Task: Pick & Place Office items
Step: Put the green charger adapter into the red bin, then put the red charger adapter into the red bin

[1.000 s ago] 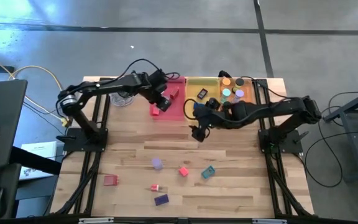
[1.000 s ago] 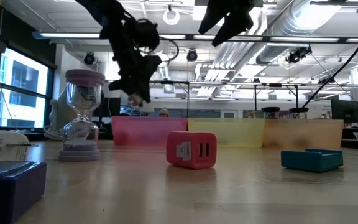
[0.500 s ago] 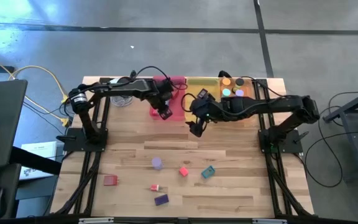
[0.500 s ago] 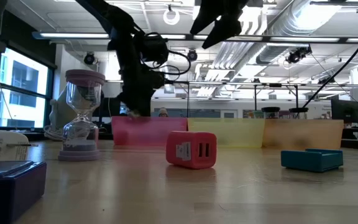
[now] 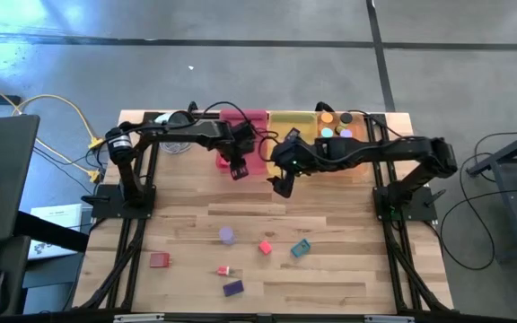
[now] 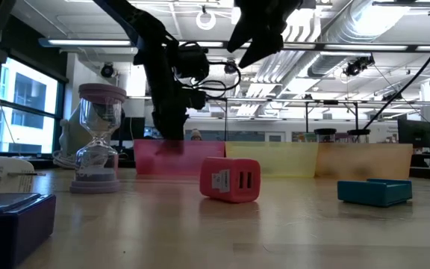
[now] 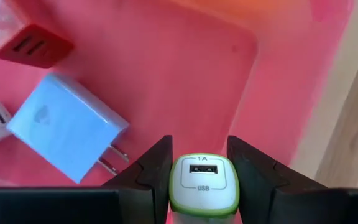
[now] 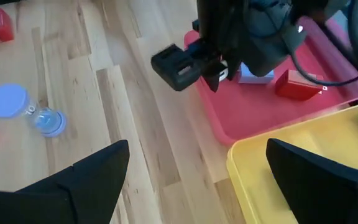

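High view: I am counting six office items lying unsorted on the table. Left wrist view: my left gripper is clamping a white-and-green USB charger above the pink tray. Right wrist view: my right gripper is hanging wide open, empty, near the yellow tray.

Evenly lit from overhead ceiling lamps; soft, faint shadows on the counter. Bright daylight through the window in the low view, arms in silhouette. Near-field blur on the fingers in the wrist views.
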`<state>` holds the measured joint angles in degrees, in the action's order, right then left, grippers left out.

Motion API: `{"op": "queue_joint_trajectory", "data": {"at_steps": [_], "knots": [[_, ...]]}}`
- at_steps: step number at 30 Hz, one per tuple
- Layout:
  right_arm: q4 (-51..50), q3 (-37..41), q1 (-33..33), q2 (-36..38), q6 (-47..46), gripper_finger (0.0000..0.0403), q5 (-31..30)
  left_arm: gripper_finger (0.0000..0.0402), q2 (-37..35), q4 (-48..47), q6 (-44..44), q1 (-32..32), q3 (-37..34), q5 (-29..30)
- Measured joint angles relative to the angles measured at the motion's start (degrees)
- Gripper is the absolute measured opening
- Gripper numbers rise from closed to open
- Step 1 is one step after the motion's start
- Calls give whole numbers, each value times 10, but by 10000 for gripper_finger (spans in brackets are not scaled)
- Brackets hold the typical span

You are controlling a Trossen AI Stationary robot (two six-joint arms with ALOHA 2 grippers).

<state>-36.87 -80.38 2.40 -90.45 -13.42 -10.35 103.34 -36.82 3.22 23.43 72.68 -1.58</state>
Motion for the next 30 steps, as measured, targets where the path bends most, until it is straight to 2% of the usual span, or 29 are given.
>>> {"op": "queue_joint_trajectory", "data": {"at_steps": [3, 6, 12, 15, 18, 20, 24, 30], "knots": [[-6, 0, 4, 1, 0, 369, 2, 146, 6, -8, 4, 6, -1, -1], [-8, 0, 8, 1, 2, 369, 1, 166, 5, -8, 4, 14, 0, -28], [-7, 0, 17, 1, 9, 369, 3, 173, 5, -8, -10, 23, 0, -38], [-5, 0, 21, 1, 12, 369, 3, 174, 5, 4, 13, 23, 0, -18], [-5, 0, 23, 1, 13, 368, 3, 175, -1, -6, 45, 23, 0, 30], [0, 0, 23, 1, 17, 368, 2, 176, -16, -47, 42, 23, 0, 48], [2, 0, 23, 1, 17, 368, 0, 176, -57, -104, 94, 21, 0, 49], [6, 0, 23, 1, 21, 368, 0, 176, -170, -107, 41, -15, 3, 36]]}}
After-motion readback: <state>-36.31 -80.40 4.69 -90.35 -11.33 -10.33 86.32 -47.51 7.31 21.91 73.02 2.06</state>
